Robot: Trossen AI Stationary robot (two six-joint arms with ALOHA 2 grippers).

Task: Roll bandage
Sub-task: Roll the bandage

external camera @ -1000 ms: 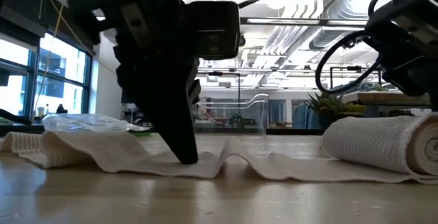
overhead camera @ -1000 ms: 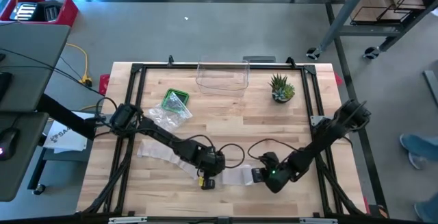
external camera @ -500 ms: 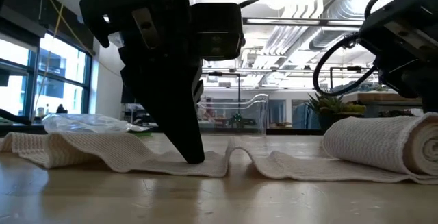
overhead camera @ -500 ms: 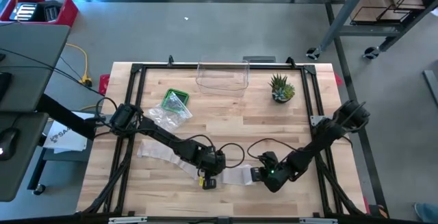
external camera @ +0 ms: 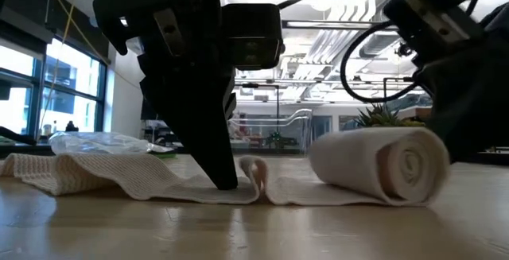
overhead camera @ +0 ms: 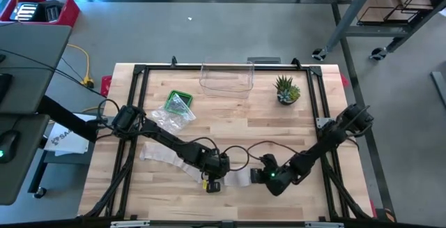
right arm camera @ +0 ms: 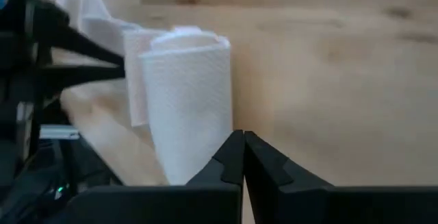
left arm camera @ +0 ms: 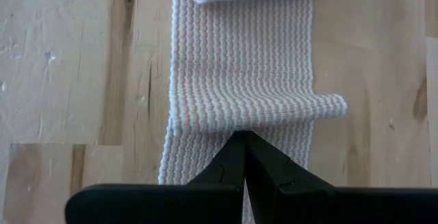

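Observation:
A white woven bandage lies on the wooden table. Its flat strip (overhead camera: 162, 156) runs toward the table's right into a rolled part (external camera: 380, 164), which rests on its side near the front middle. Between the two, the strip stands up in a small fold (external camera: 256, 174). My left gripper (left arm camera: 244, 142) is shut, its tips down on the strip just short of that fold. My right gripper (right arm camera: 243, 143) is shut at the roll's right side (overhead camera: 244, 178). My left gripper presses its shut fingertips (external camera: 225, 182) down on the flat strip (left arm camera: 205, 157), about mid-width, slanting down from above. The strip lies flat on the table under the tips and is slack beyond them. My right gripper has its shut fingertips against the roll's outer wrap (right arm camera: 205, 145), on the side away from my left gripper. It comes in slanting down from the table's right. The roll rests on the table.
A clear plastic box (overhead camera: 226, 79) and a small potted plant (overhead camera: 286, 90) stand at the back. A green tray with a crumpled plastic bag (overhead camera: 176, 108) sits at the back left. A black frame (overhead camera: 136, 102) runs round the table.
My right gripper has gone toward the table's left and risen a little, and the roll has rolled along the strip toward my left gripper. The slack strip between them has bunched up into a taller, tighter fold. My left gripper has kept its place on the strip.

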